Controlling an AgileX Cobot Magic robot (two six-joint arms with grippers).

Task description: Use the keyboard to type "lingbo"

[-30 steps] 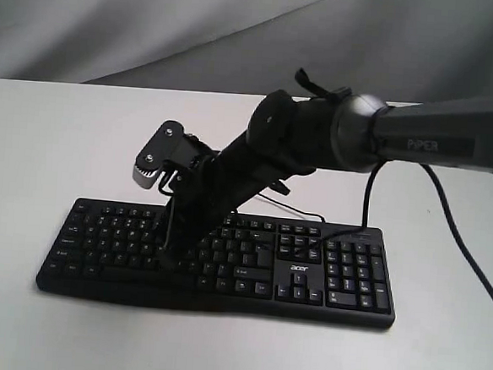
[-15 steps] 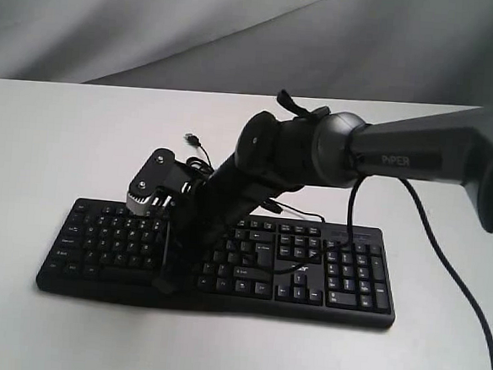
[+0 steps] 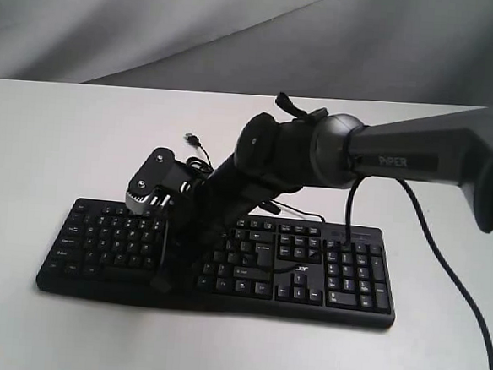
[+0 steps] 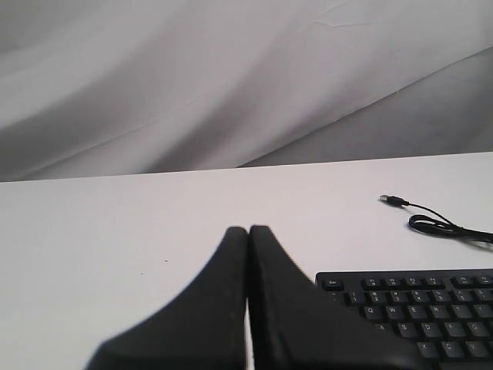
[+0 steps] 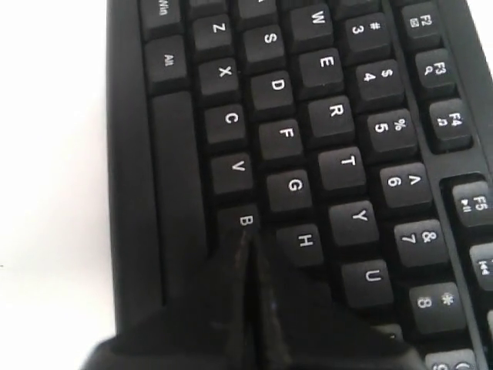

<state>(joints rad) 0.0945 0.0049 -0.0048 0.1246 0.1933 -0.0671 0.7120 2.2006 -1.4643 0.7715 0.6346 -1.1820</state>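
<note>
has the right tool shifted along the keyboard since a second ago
Yes. The right tool has moved toward the near edge of the wide black plastic keyboard, from its middle rows to the bottom letter row.

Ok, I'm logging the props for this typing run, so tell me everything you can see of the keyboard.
The keyboard is wide, black, plastic-looking, with number pad, white legends and an acer logo. It lies flat on the white table; its thin black cable ends in a loose USB plug. The right gripper, shut, has its tips at the B key.
</note>
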